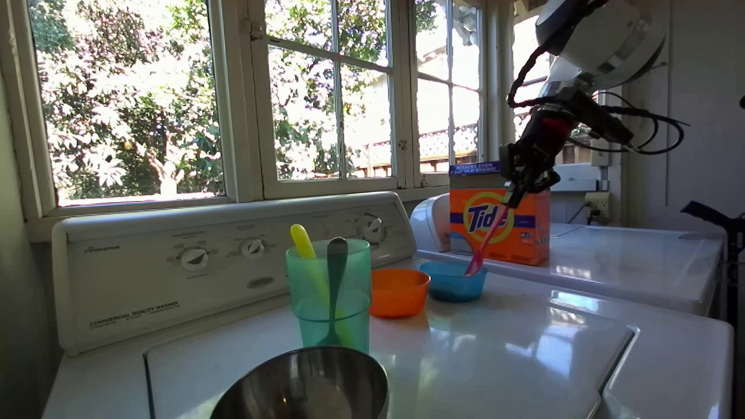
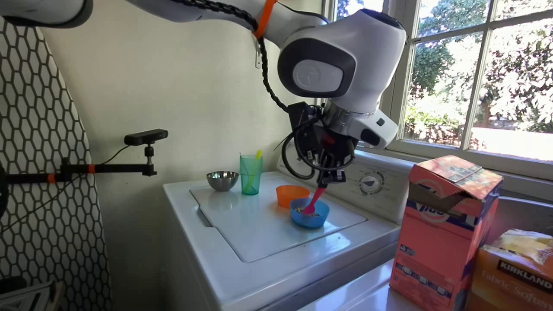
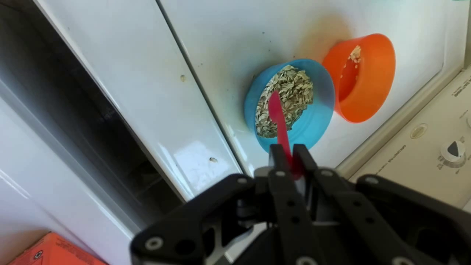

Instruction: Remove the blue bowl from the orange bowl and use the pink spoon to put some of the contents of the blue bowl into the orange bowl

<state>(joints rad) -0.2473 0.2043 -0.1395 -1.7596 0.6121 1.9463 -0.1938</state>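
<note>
My gripper [image 3: 288, 148] is shut on the handle of the pink spoon [image 3: 278, 114], which slants down toward the blue bowl [image 3: 317, 114]. The spoon's head is over the heap of pale flakes in that bowl; whether it touches them I cannot tell. Both exterior views show the blue bowl [image 2: 309, 221] upright on the washer lid, with the spoon [image 1: 488, 238] reaching into it from above. Right beside it stands the orange bowl [image 3: 375, 79], also upright, with a small patch of flakes inside. In an exterior view the gripper [image 1: 512, 201] hangs above the blue bowl.
A green cup [image 1: 297, 279] holds a yellow utensil [image 1: 302, 240] and a grey utensil [image 1: 336, 262]. Near it is a steel bowl [image 2: 222, 181]. The control panel [image 1: 145, 279] rises behind the bowls. A detergent box [image 2: 436, 242] stands on the neighbouring machine. Stray flakes dot the lid.
</note>
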